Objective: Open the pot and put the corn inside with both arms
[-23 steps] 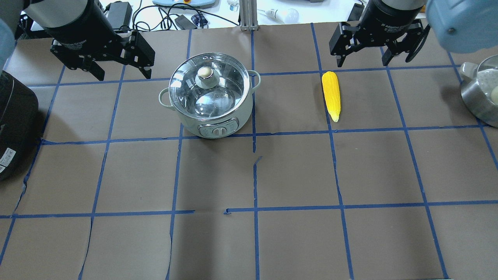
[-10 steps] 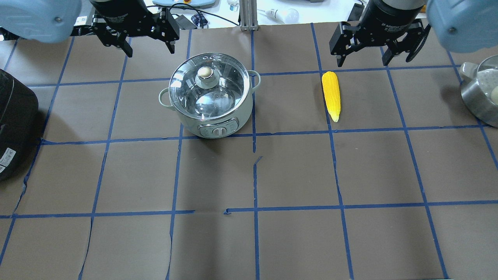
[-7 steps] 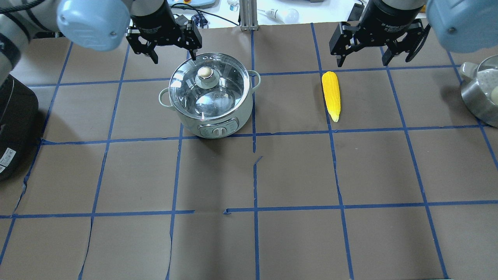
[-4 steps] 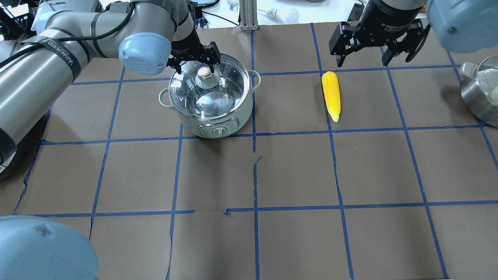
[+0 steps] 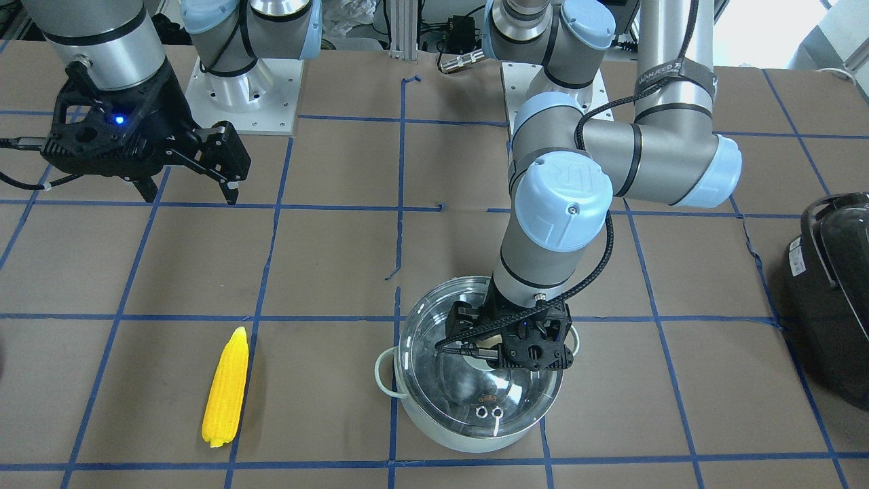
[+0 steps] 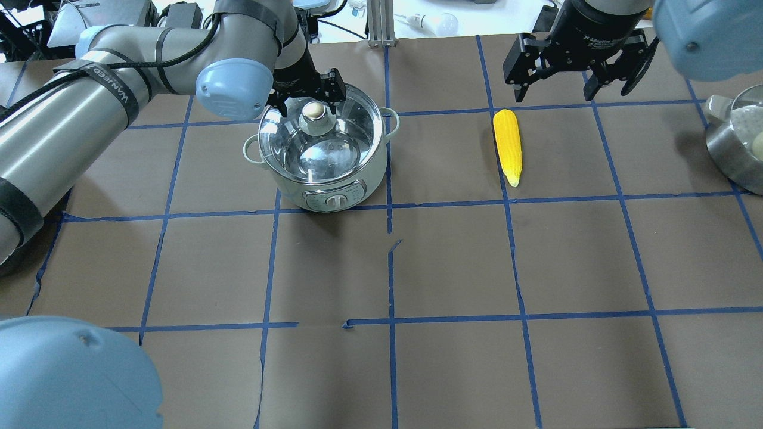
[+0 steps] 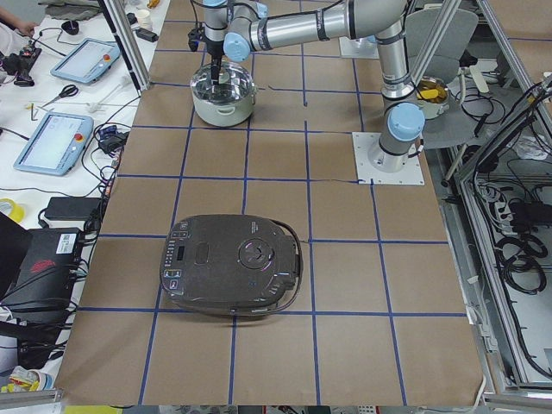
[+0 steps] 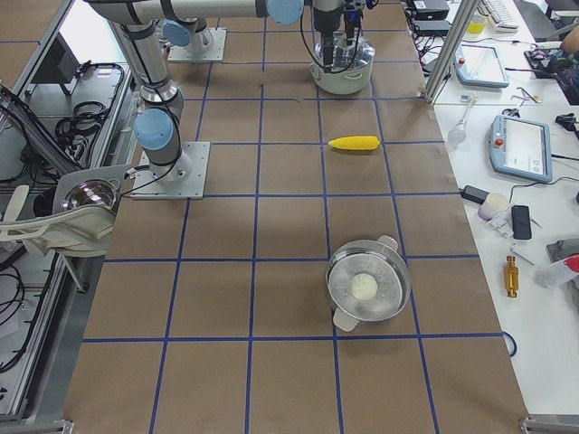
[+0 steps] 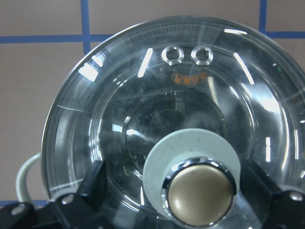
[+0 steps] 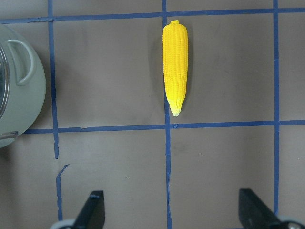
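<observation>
Fingers of left gripper (image 6: 310,103), apart, now flank the lid knob (image 6: 315,111); right gripper (image 6: 557,92) unmoved, fingers apart.

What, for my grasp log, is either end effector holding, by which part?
Nothing. The left end effector sits open around the round golden knob of the clear glass lid; the right end effector hangs open.

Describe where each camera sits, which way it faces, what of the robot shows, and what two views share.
Front-facing: across the table, facing the robot; both arms, left claw at the pot.
Overhead: behind the robot, looking down; left arm, right claw.
Exterior left: table's end, past a black cooker; left arm.
Exterior right: opposite end; both arms.
Left wrist: down onto the lid knob; claw fingers.
Right wrist: down onto the corn; fingertips.
Shared: pot and corn, front-facing and overhead.
</observation>
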### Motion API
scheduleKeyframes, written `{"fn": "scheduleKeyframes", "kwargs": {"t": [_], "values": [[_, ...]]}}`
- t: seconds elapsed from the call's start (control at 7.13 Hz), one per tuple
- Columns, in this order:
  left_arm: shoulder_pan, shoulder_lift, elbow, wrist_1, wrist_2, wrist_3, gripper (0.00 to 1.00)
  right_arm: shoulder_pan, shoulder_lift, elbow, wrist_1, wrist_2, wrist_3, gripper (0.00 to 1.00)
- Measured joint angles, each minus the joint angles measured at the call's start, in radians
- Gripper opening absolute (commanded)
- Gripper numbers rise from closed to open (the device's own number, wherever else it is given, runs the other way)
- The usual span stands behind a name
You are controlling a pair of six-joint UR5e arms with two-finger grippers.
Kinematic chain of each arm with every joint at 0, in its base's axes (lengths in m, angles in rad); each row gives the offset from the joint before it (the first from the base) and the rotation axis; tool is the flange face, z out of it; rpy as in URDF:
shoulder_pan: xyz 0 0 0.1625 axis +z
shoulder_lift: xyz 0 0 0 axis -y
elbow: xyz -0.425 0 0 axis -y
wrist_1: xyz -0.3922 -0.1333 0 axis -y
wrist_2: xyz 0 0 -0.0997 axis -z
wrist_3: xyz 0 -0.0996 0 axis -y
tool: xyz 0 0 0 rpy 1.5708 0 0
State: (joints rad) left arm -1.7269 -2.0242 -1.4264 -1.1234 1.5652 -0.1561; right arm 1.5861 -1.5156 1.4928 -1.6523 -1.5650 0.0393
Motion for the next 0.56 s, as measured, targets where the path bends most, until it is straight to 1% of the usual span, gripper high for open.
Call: {"fn": "scheduleKeyframes", "kwargs": {"t": [0.14,0.28,0.56], "values": [[-0.003,0.000,0.000,-0.001,0.000,-0.002,0.91,0.000,0.000,0.000,-0.001,0.000,0.000,1.00],[-0.005,0.000,-0.002,-0.001,0.001,-0.003,0.79,0.001,0.000,0.000,-0.001,0.000,-0.001,1.00],[-0.005,-0.002,-0.004,-0.001,0.000,-0.003,0.52,0.001,0.000,0.000,0.000,0.001,0.000,1.00]]}}
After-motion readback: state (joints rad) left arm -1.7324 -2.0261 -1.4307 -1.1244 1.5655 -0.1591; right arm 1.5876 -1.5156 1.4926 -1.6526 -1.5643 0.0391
